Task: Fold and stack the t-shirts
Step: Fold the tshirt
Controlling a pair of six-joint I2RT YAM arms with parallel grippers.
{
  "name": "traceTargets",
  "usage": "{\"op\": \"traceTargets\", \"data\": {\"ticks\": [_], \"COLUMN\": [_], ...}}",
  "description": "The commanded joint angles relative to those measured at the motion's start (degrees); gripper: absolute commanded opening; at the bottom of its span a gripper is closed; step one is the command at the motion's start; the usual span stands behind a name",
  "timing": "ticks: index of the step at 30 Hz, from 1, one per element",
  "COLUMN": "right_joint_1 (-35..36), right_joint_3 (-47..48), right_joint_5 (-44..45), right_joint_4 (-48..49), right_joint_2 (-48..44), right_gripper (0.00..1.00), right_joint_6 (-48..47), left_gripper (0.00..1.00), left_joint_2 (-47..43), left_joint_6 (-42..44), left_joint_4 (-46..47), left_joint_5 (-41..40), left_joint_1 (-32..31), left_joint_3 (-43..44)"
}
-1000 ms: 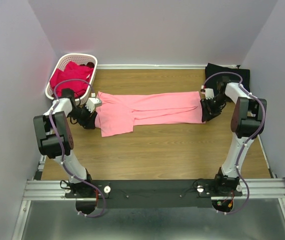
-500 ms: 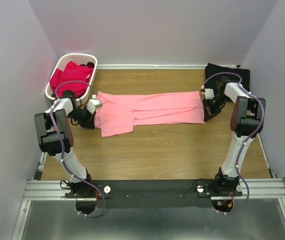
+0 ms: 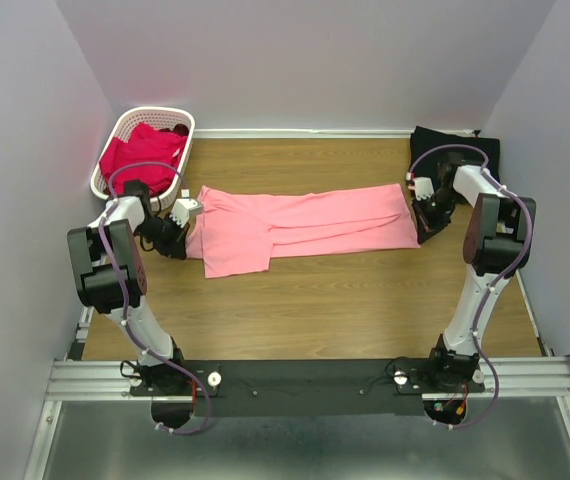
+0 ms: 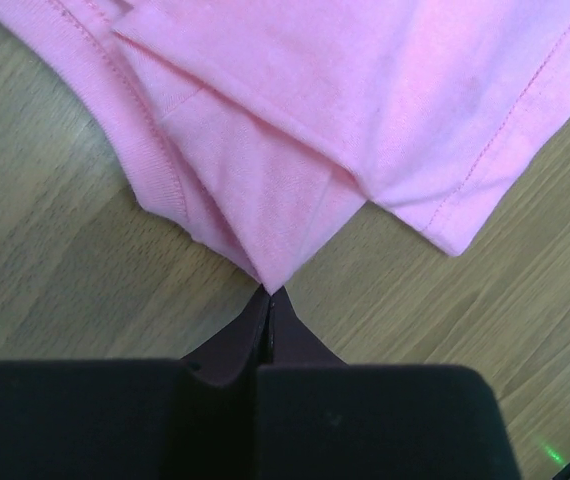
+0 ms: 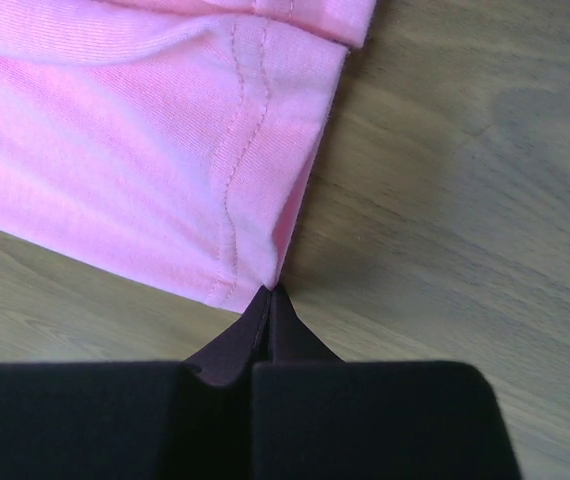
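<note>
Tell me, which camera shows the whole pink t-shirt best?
The top external view. It shows the pink t-shirt at full length, stretched between the left gripper and the right gripper. Each wrist view shows only a close-up of one corner, pinched at closed fingertips. The rest of the shirt is out of frame.

Pink t-shirt [image 3: 305, 222]: soft matt knit cloth, fine weave, stitched hems. Desk [image 3: 345, 300]: wood-grain top, smooth, faint sheen. Basket [image 3: 155, 112] at 10 o'clock: white slotted plastic, slightly glossy; magenta-red t-shirts [image 3: 140, 155] in it are matt cloth. Black t-shirt [image 3: 460, 145] at 2 o'clock: matt cloth. Left hand [image 4: 268, 300], right hand [image 5: 268, 297]: matt dark plastic fingers. Rail [image 3: 85, 378] at 6 o'clock: bare silver metal.
</note>
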Motion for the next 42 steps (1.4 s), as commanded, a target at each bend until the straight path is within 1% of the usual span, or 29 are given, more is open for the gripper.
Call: {"op": "traceTargets", "data": {"ticks": [1, 3, 4, 5, 6, 13, 16, 17, 18, 19, 20, 22, 23, 25, 26, 27, 28, 29, 30, 31, 32, 35, 38, 39, 40, 42], "right_joint_1": [-0.84, -0.84, -0.84, -0.84, -0.84, -0.75, -0.84, -0.84, -0.84, -0.84, -0.84, -0.84, -0.84, -0.40, 0.12, 1.78, 2.84, 5.11, 6.18, 7.15, 9.25, 11.89, 14.71, 16.80, 17.87, 19.63], "right_joint_3": [-0.52, -0.96, -1.05, -1.05, -1.05, -0.70, -0.61, -0.53, -0.44, -0.18, 1.22, 3.77, 6.65, 9.31, 10.36, 11.24, 10.90, 9.77, 9.06, 8.45, 8.18, 6.95, 5.46, 4.76, 2.92, 1.15], "right_joint_5": [2.79, 2.44, 2.35, 2.17, 2.00, 1.56, 2.25, 2.43, 2.78, 3.14, 3.14, 2.79, 1.39, -0.81, -2.64, -3.45, -4.15, -5.46, -6.08, -7.05, -7.58, -10.12, -12.58, -13.29, -15.73, -17.86], "right_joint_4": [-0.18, -0.36, -0.27, -0.36, -0.36, -1.06, -1.50, -1.59, -1.59, -1.68, -1.94, -3.08, -5.00, -7.47, -9.92, -10.99, -11.61, -11.44, -11.09, -10.30, -10.03, -9.07, -7.40, -6.52, -4.17, -1.60], "right_joint_2": [-0.43, -0.43, -0.51, -0.60, -0.52, -0.60, -0.60, -0.78, -1.65, -2.44, -4.01, -6.22, -7.18, -9.64, -10.18, -10.70, -11.75, -12.29, -12.73, -12.91, -12.91, -12.29, -11.77, -11.76, -11.94, -12.12], "right_gripper": [0.01, 0.01, 0.01, 0.00, 0.01, 0.00, 0.01, 0.07, 0.26, 0.36, 0.53, 0.69, 0.71, 0.71, 0.70, 0.68, 0.68, 0.66, 0.66, 0.66, 0.65, 0.62, 0.60, 0.59, 0.59, 0.59], "right_joint_6": [-1.97, -2.14, -2.14, -2.14, -2.14, -2.14, -2.32, -2.49, -2.67, -2.85, -2.93, -2.93, -2.85, -2.50, -2.15, -1.88, -1.45, -0.14, 0.66, 1.36, 2.68, 4.79, 7.51, 8.57, 9.71, 13.14], "left_gripper": [0.00, 0.00, 0.10, 0.32, 0.36, 0.43, 0.43, 0.39, 0.37, 0.36, 0.33, 0.33, 0.34, 0.35, 0.36, 0.36, 0.36, 0.36, 0.37, 0.37, 0.39, 0.41, 0.41, 0.41, 0.42, 0.43], "left_joint_2": [-1.22, -1.13, -1.30, -1.65, -2.01, -1.13, -0.95, -1.30, -3.13, -4.54, -7.78, -10.61, -12.88, -14.92, -15.97, -17.72, -18.70, -20.27, -20.81, -21.43, -22.04, -21.70, -20.38, -19.25, -18.97, -18.71], "left_joint_6": [0.17, 4.03, 4.48, 5.01, 5.54, 6.07, 7.03, 9.30, 11.32, 13.08, 15.36, 17.31, 17.84, 18.55, 18.29, 18.11, 16.63, 15.75, 14.61, 12.68, 11.53, 8.90, 8.09, 8.09, 8.00, 8.09], "left_joint_4": [-2.19, -4.48, -5.18, -5.62, -6.06, -6.77, -7.38, -9.21, -10.36, -11.42, -12.39, -13.09, -13.10, -12.40, -10.48, -9.24, -7.75, -3.73, -1.52, 0.68, 4.79, 9.99, 12.47, 12.83, 13.61, 14.93], "left_joint_5": [-0.51, 1.34, 2.13, 2.57, 3.10, 4.86, 5.56, 6.26, 6.97, 7.93, 7.68, 5.50, 4.35, 2.41, 0.66, -0.14, -1.71, -2.60, -3.39, -5.22, -6.20, -9.72, -12.36, -12.88, -14.02, -15.43], "left_joint_1": [0.63, 0.63, 0.72, 0.72, 0.72, 0.63, 0.28, 0.28, 0.20, 0.11, -0.76, -2.43, -3.31, -6.91, -8.49, -9.99, -13.22, -15.08, -16.84, -20.25, -21.68, -26.77, -28.63, -28.55, -28.63, -28.55], "left_joint_3": [0.34, 1.04, 1.05, 1.05, 1.31, 2.80, 2.89, 3.15, 3.50, 3.42, 2.99, 1.84, 1.06, -2.37, -3.86, -6.92, -8.52, -11.40, -12.65, -13.71, -15.46, -17.40, -18.11, -18.20, -18.64, -19.51]}}
